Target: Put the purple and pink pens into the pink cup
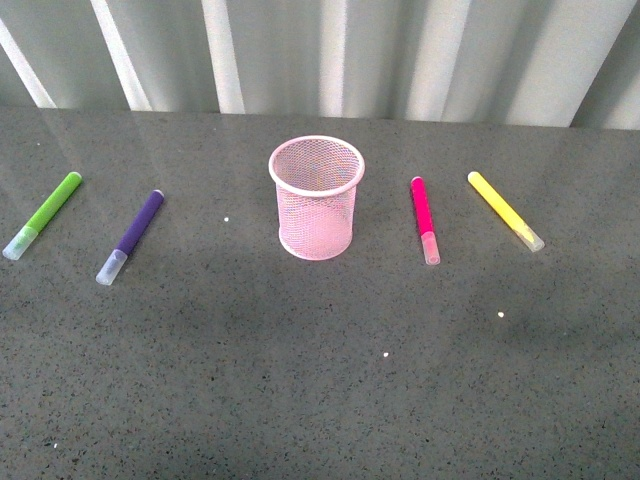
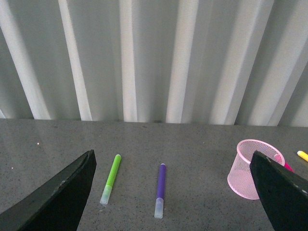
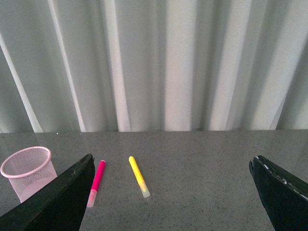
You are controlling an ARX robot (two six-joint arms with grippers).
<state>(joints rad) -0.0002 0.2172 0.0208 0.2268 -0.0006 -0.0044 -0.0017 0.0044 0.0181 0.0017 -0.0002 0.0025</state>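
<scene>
Centrally, in the front view, the pink cup point(image 1: 316, 200) stands upright, purple pen point(image 1: 131, 237) lying left of it, pink pen point(image 1: 425, 219) right. Left wrist view: left gripper point(image 2: 172, 155) gapes wide, holding nothing. Right wrist view: right gripper point(image 3: 171, 158) likewise wide, empty.

Cup point(image 1: 316, 200): we find it upright on the table point(image 1: 300, 400), midway between left and right, closer to the far edge.
Left inner pen point(image 1: 131, 237): flat on the table, left of the cup, well apart, cap end toward the near edge.
Left outer marker point(image 1: 43, 214): we place it further toward the left edge.
Right inner pen point(image 1: 424, 219): right of the cup, near, not touching.
Right outer marker point(image 1: 505, 210): further right, apart from that pen.
</scene>
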